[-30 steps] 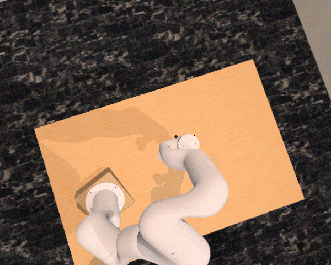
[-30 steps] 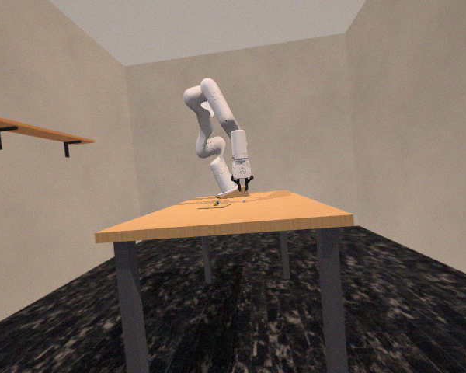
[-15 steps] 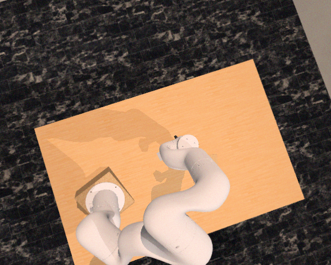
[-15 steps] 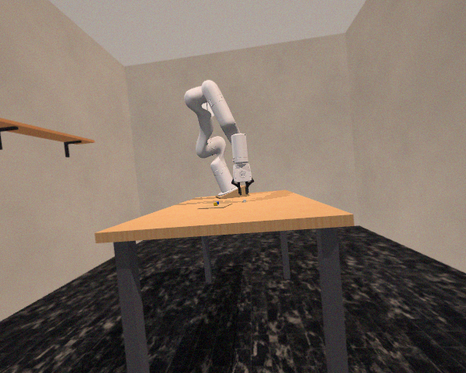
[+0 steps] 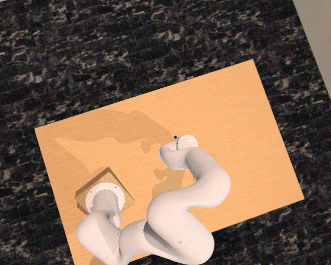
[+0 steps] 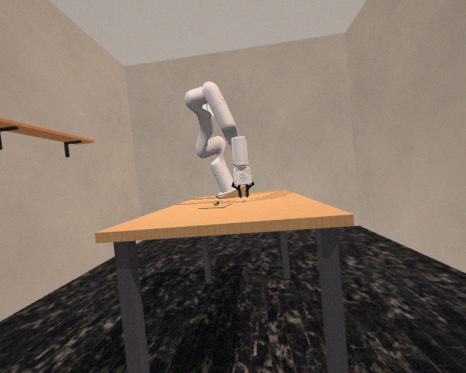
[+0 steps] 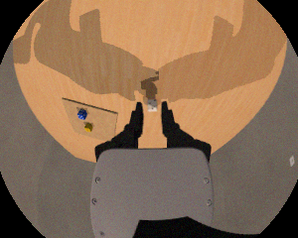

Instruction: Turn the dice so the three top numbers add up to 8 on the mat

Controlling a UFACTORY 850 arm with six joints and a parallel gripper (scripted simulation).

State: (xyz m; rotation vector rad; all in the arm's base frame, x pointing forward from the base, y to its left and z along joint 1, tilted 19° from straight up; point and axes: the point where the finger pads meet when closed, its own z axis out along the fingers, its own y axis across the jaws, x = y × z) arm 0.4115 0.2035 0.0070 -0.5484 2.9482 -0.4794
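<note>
Black two-fingered end effector (image 6: 243,191) (image 7: 152,108) above a small white die (image 6: 244,200) (image 7: 152,105), fingers part-way apart and clamped on nothing.

In the wrist view the die shows between the fingertips, near the centre of the frame; its upper number is too blurred to read. Left of it, at the left of that frame, a blue die (image 6: 217,203) (image 7: 82,114) and a yellow die (image 6: 215,203) (image 7: 88,127) sit on a thin tan mat (image 6: 207,207) (image 7: 103,123), their numbers unreadable too. The white arm (image 5: 171,211) (image 6: 221,108) hides mat and dice in the top view, bending across the lower middle over the pale wooden counter (image 5: 231,114) (image 6: 265,217) (image 7: 189,30).
</note>
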